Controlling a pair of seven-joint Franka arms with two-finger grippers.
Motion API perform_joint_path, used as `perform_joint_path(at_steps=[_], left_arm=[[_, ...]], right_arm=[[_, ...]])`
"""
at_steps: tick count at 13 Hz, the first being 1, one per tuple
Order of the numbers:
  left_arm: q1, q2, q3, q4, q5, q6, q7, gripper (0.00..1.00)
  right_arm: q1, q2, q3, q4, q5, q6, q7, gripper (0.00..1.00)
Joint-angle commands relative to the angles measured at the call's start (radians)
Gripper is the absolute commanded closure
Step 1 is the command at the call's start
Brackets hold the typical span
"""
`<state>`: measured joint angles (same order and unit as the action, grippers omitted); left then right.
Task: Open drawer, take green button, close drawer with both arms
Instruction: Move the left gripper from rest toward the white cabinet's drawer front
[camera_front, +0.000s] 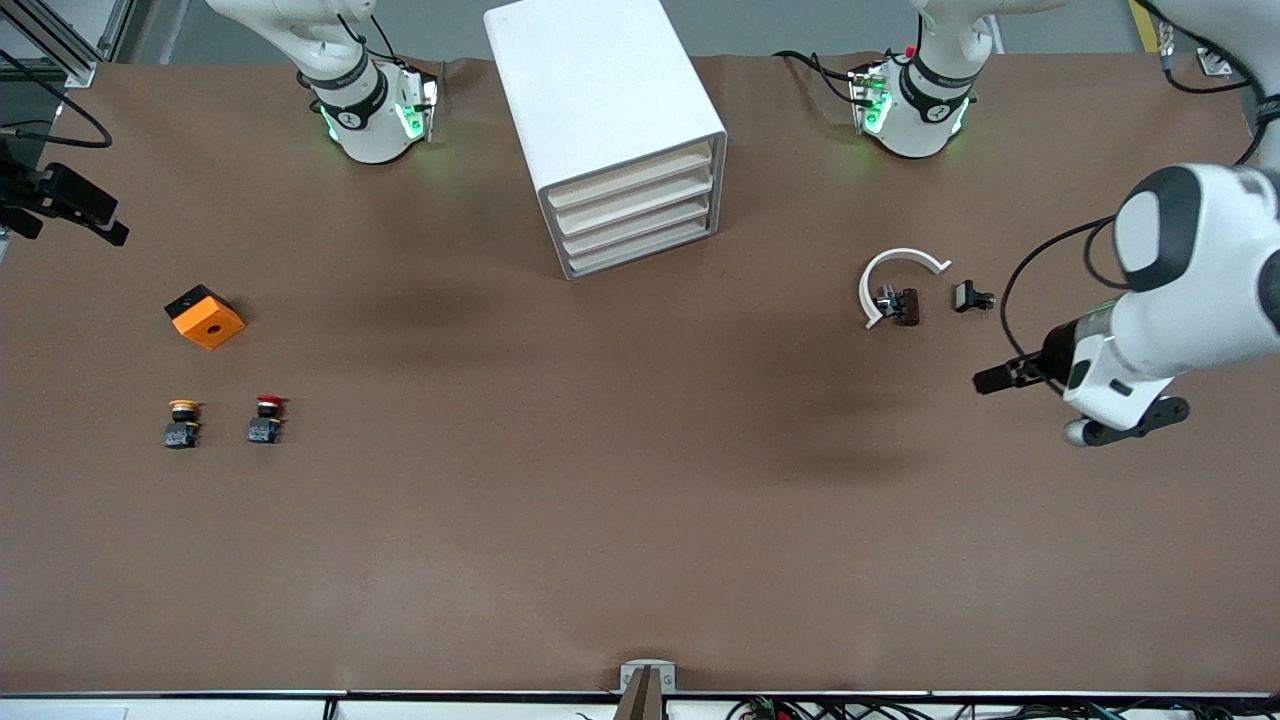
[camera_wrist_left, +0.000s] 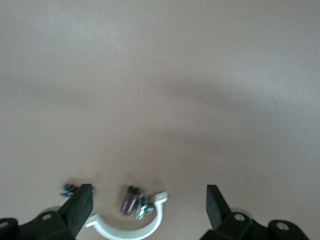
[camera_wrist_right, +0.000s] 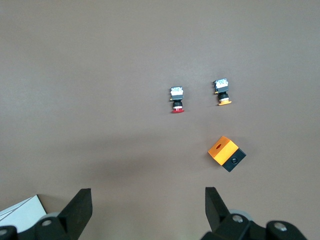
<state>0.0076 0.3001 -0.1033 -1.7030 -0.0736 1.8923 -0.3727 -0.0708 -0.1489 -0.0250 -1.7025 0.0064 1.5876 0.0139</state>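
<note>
A brown counter (camera_front: 640, 520) fills the front view. Lowest in that frame, toward the right arm's end, a yellow-capped button (camera_front: 182, 422) and a red-capped button (camera_front: 266, 418) stand side by side and a little apart. An orange block (camera_front: 205, 317) with a black end lies higher in the frame, above the yellow one.

Toward the left arm's end, the left hand (camera_wrist_left: 147, 202) hangs over bare counter. Its fingers are spread wide and hold nothing. A white open ring (camera_front: 900, 256) lies just above it in the front frame. A small dark part (camera_front: 905, 305) sits at the ring's gap, and a second black part (camera_front: 972, 296) lies beside it. The left wrist view shows the ring and the dark part low in its frame, between the fingertips.

The right hand (camera_wrist_right: 148, 202) hangs at the right arm's end, over the counter near the block and the two buttons. Its fingers are also parted wide and empty.

In the top middle of the front frame stands the white cabinet (camera_front: 600, 90). The drawer (camera_front: 645, 250), the lowest of the four, is pushed in flush with the three drawers above it. The green button shows in no view.
</note>
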Motion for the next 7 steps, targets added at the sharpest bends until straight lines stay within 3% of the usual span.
perform_joint_path(at_steps=[1, 7], left_arm=[[-0.04, 0.056, -0.004, 0.028, -0.006, 0.045, -0.104, 0.0], [-0.118, 0.149, -0.006, 0.071, -0.009, 0.076, -0.337, 0.0]], right_arm=[[-0.015, 0.017, 0.004, 0.032, 0.014, -0.017, -0.011, 0.0], [-0.02, 0.044, 0.004, 0.044, 0.012, -0.011, -0.012, 0.0]])
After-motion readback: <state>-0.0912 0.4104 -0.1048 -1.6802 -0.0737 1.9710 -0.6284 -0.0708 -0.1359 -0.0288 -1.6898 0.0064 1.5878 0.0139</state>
